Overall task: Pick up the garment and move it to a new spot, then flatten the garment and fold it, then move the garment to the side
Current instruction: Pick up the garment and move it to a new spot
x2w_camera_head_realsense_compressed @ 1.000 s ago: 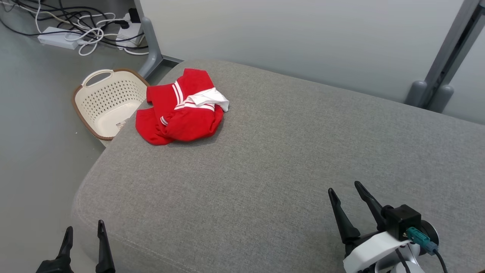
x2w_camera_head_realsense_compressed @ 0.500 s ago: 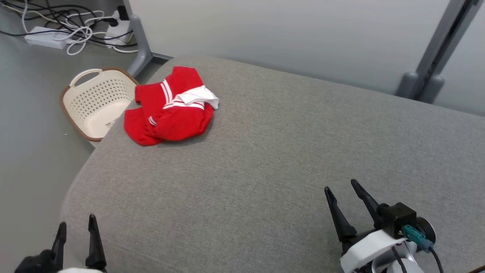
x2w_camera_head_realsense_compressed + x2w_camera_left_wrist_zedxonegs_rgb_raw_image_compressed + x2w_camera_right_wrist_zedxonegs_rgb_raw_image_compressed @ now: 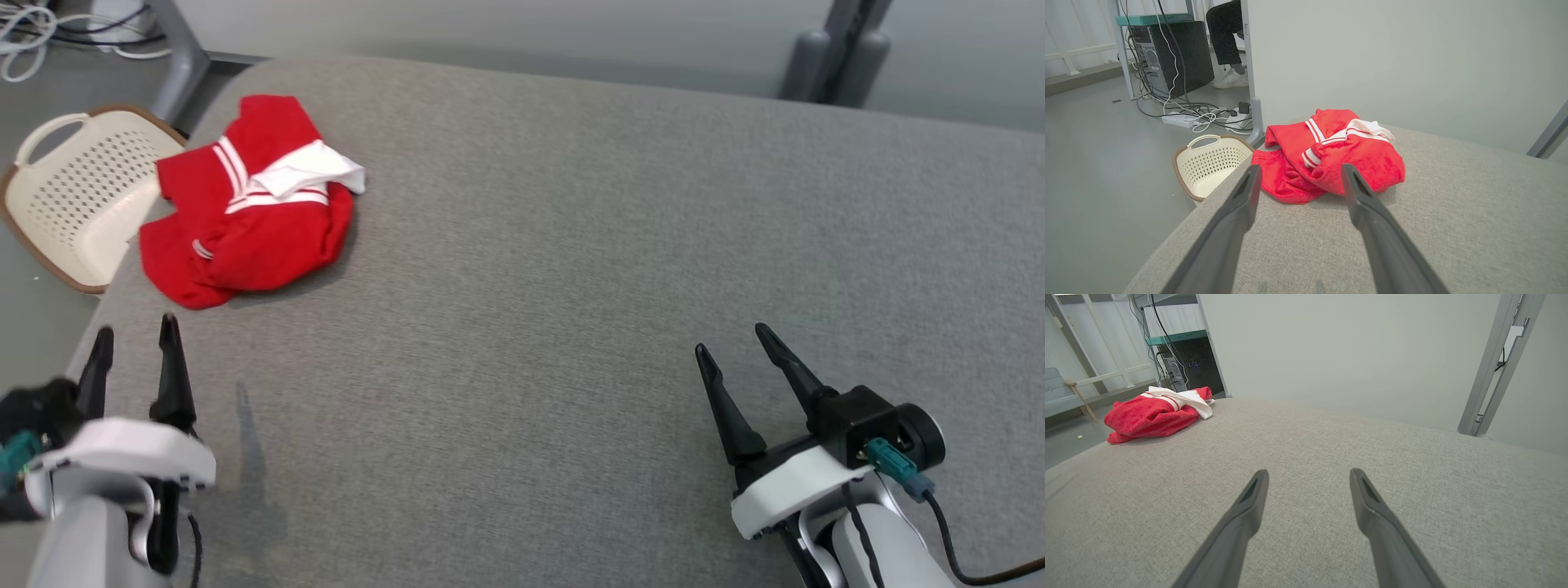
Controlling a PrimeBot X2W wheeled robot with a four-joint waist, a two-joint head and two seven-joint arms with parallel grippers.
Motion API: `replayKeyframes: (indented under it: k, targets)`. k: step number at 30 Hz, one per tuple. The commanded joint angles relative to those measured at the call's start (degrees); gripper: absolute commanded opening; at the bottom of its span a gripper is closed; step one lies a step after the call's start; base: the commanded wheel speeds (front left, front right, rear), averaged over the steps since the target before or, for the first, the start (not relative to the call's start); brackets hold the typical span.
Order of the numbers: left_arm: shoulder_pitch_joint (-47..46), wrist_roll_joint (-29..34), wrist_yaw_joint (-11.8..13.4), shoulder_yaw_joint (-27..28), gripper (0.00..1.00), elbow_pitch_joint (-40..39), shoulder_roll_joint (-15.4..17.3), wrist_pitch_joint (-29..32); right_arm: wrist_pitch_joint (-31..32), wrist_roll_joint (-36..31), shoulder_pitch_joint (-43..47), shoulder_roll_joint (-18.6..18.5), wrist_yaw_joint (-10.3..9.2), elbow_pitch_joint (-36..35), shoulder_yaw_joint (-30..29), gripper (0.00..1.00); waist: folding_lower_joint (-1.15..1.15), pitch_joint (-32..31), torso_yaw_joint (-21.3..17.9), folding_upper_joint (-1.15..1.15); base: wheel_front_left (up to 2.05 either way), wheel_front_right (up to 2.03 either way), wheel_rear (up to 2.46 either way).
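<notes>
Red garment (image 3: 245, 216) sits at the edge of the cushion (image 3: 571, 245); with left gripper (image 3: 135, 325) and right gripper (image 3: 731, 339) spread, we risk nudging it off.

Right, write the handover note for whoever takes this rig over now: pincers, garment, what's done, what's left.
garment: red with white stripes, crumpled at the far left corner of the grey cushion, next to the cream basket on the floor.
left pincer: open, empty, just short of the garment, fingers pointing towards it.
right pincer: open, empty, over bare cushion, well away from the garment.
Done: nothing yet.
Left: pick up, move, flatten, fold, move aside.
</notes>
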Motion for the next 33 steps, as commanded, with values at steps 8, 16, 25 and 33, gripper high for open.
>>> replayKeyframes:
  k: [8, 16, 25, 33]
  targets:
    - [-12.62, -2.97, -0.29, -7.0, 1.0, 10.85, 6.18, 0.07, 0.03, -1.92, -3.09, -0.38, 0.0, -2.01, 0.25, 1.0, 0.0, 6.76, -6.41, 0.0, 0.0, 0.0, 0.0]
    - [-22.65, -7.55, -0.32, -13.48, 1.0, 22.14, 14.36, 6.92, 0.03, -1.76, -5.08, -0.35, 0.0, -3.75, 0.68, 1.0, 0.0, 10.13, -11.75, 0.0, 0.0, 0.0, 0.0]
    - [-27.94, -9.38, -0.32, -16.13, 1.0, 30.85, 17.32, 16.64, 0.03, -1.5, -5.38, -0.3, 0.0, -4.47, -0.33, 1.0, 0.0, 11.55, -14.21, 0.0, 0.0, 0.0, 0.0]
    - [-29.48, -11.7, -0.33, -18.62, 0.0, 33.19, 17.05, 22.06, 0.03, -0.21, -5.06, -0.29, 0.0, -3.73, 0.26, 1.0, 0.0, 10.4, -14.38, 0.0, 0.0, 0.0, 0.0]
